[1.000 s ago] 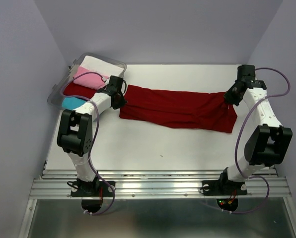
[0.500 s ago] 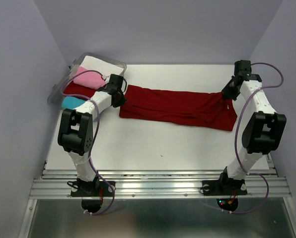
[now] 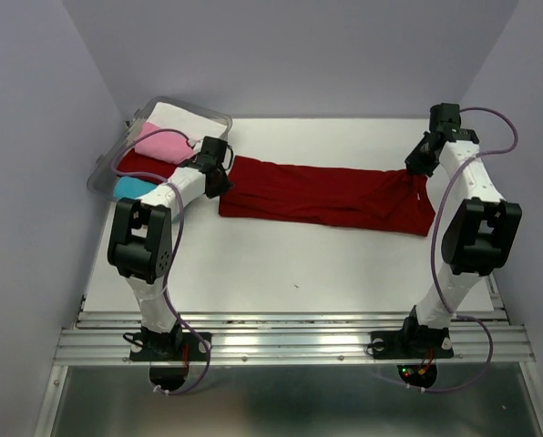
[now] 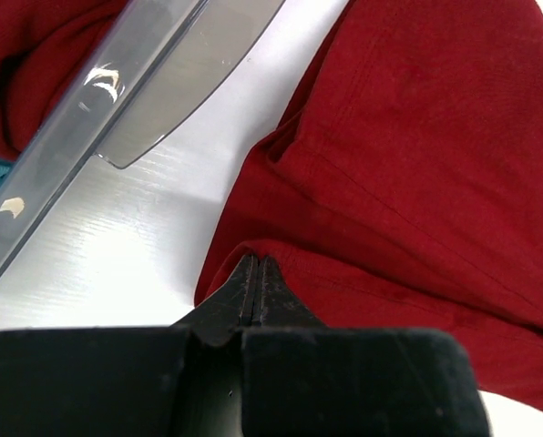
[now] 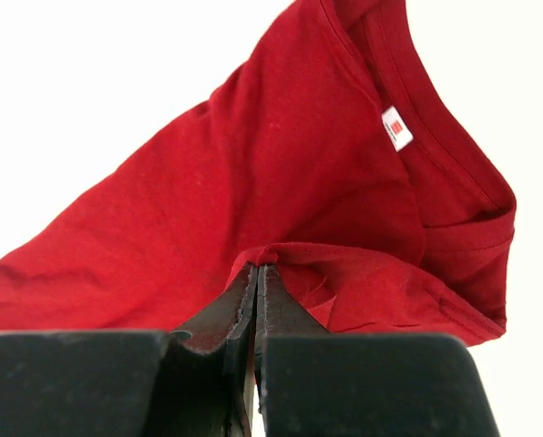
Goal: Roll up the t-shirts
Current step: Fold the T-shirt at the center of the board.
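A large dark red t-shirt [image 3: 326, 196] lies folded into a long band across the white table, its collar end at the right. My left gripper [image 3: 222, 180] is shut on the band's left edge [image 4: 281, 264], beside the tub. My right gripper [image 3: 418, 167] is shut on a pinch of cloth [image 5: 281, 259] at the band's far right corner, near the collar and its white label [image 5: 396, 127]. More t-shirts sit in the tub: white [image 3: 176, 116], pink [image 3: 167, 146], another dark red [image 3: 142, 166] and cyan [image 3: 128, 188].
A clear plastic tub [image 3: 215, 118] stands at the table's far left; its rim [image 4: 117, 109] runs close to my left gripper. Lilac walls close in the back and both sides. A metal rail [image 3: 290, 337] runs along the near edge.
My right gripper has moved toward the far edge, pulling the shirt's right corner with it. The left gripper and the rest of the shirt have barely moved.
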